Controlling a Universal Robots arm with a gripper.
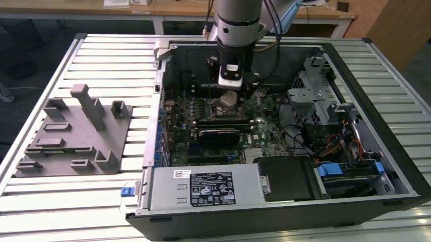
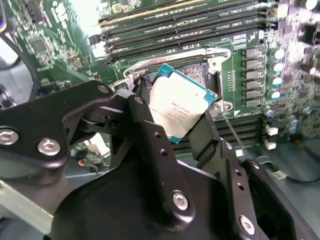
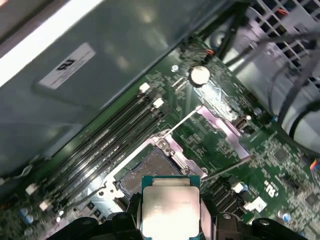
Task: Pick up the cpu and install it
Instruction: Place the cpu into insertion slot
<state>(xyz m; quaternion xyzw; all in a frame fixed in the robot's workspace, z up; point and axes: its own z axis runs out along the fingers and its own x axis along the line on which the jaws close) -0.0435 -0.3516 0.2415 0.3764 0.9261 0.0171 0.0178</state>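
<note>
The cpu (image 2: pixel 175 111), a thin square chip with a pale silvery top and teal rim, is clamped between my black fingers (image 2: pixel 150 140); my gripper (image 2: pixel 172 117) is shut on it. It hangs tilted just above the open socket (image 2: pixel 197 75) with its raised metal frame on the green motherboard. The first wrist view shows the cpu (image 3: pixel 171 204) over the socket (image 3: pixel 150 167). From the exterior view, my gripper (image 1: pixel 229 96) reaches down into the open computer case (image 1: pixel 269 212), holding the cpu (image 1: pixel 229 97) above the board's middle.
Memory slots (image 2: pixel 175 25) run beside the socket. A grey plastic tray with upright posts (image 1: pixel 74 136) lies on the slatted table at the exterior view's left. Drive cage and cables (image 1: pixel 323 106) fill the case's right side; the power supply (image 1: pixel 202 189) sits at the front.
</note>
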